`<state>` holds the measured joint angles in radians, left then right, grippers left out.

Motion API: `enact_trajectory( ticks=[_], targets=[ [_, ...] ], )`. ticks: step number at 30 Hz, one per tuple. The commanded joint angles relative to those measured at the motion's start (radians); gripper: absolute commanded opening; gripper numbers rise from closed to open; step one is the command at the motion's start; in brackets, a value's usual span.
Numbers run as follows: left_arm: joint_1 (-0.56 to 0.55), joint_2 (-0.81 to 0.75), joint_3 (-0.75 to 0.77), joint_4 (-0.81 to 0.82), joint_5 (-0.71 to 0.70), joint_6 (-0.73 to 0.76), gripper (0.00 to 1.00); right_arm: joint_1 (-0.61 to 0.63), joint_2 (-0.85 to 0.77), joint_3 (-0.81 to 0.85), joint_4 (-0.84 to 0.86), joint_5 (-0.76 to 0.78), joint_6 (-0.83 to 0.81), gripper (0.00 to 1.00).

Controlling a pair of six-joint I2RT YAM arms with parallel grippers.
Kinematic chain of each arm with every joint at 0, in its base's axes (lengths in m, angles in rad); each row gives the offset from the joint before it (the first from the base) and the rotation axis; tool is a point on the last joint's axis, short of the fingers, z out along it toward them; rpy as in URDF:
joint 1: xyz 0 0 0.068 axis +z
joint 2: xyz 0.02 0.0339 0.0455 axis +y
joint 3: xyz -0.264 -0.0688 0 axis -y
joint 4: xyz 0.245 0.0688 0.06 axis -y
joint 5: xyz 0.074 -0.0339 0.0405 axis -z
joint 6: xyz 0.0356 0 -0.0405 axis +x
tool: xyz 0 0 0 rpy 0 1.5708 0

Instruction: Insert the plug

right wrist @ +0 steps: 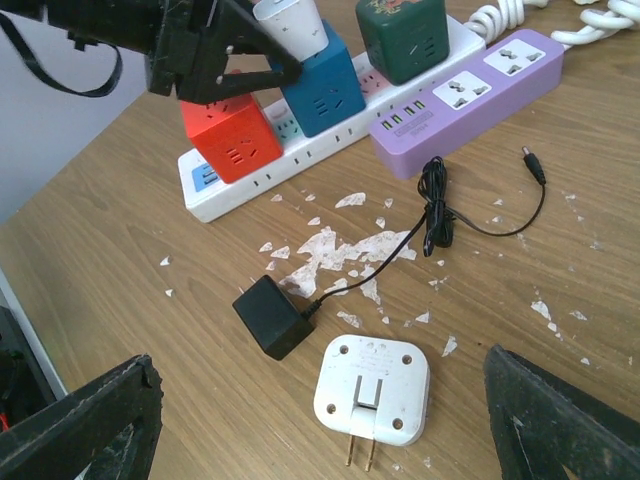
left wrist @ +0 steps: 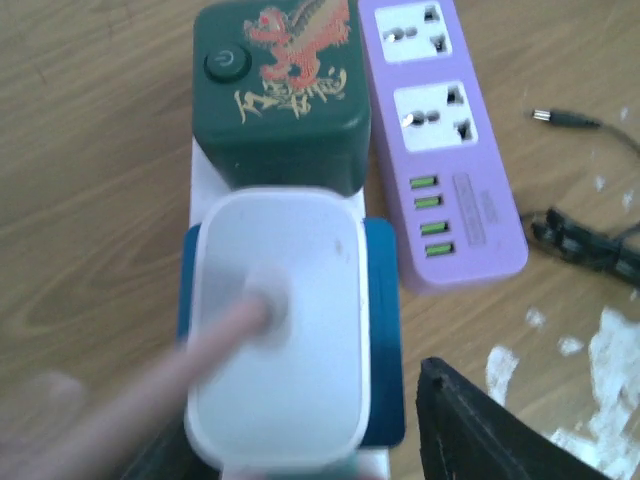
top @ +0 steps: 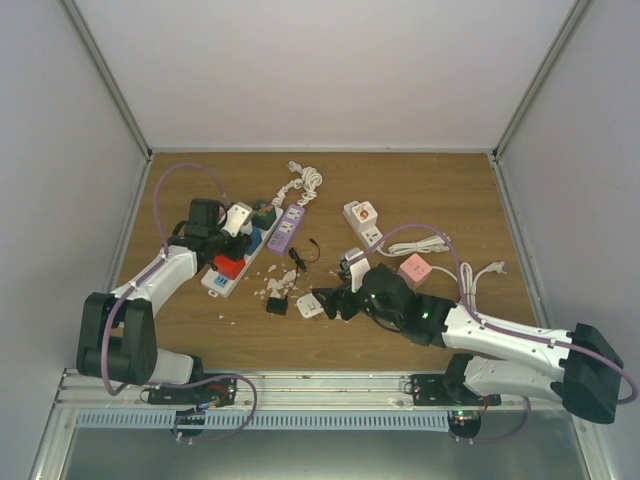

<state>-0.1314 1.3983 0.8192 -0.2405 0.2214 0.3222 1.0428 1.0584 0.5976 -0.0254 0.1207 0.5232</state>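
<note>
Room: I see pale walls (top: 330, 70) closing in the left, far and right sides.
Bench: the bench (top: 420, 190) is brown wood grain, with a metal rail along the near edge.
White power strip: the white power strip (right wrist: 225, 195) lies at an angle on the left side. It carries three cubes in a row.
Purple power strip: the purple power strip (left wrist: 445, 150) lies just beside the white one, on its right. It has two sockets at the far end and four green ports nearer me.
Cubes: the orange cube (right wrist: 228, 140) is nearest, the blue cube (left wrist: 385, 300) is in the middle and the green cube (left wrist: 285, 95) is farthest.
Task's thing: the white plug (left wrist: 275, 320) sits upright on top of the blue cube. I can't tell whether its pins are fully in.
Left hand: the left hand (top: 222, 224) is over the white plug. One finger stands clear of the plug and the other is blurred, but the hand is opening, not gripping.
Right hand: the right hand (top: 338, 298) is spread wide with nothing between its fingers, well above mid-bench.
Loose items: a flat white adapter (right wrist: 372, 388) lies with its pins pointing sideways. A black adapter (right wrist: 272, 318) is just to its left, and its thin cable (right wrist: 436, 205) runs towards the purple strip.
Flakes: white flakes (right wrist: 330, 245) are scattered between the strips and the adapters.
Markings: the green cube shows a red dragon, a power symbol and gold writing too blurred for me to read.
</note>
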Motion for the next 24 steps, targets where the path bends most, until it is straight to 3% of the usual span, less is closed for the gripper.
enact_trajectory(
  ticks=[1,8,15,24],
  targets=[
    [-0.007,-0.081,0.006,-0.157,-0.027,-0.035,0.59,-0.009,-0.004,0.03,0.016,-0.001,-0.015,0.87],
    [-0.007,-0.233,0.127,-0.239,-0.025,-0.08,0.8,-0.009,-0.007,0.033,0.016,-0.015,0.012,0.87],
    [-0.007,-0.369,0.174,-0.247,-0.063,-0.203,0.81,-0.009,-0.016,0.042,-0.034,0.039,0.056,0.87],
    [-0.01,-0.532,0.121,-0.304,0.139,-0.497,0.85,-0.009,0.077,0.102,-0.171,0.108,0.169,0.87]
  ],
)
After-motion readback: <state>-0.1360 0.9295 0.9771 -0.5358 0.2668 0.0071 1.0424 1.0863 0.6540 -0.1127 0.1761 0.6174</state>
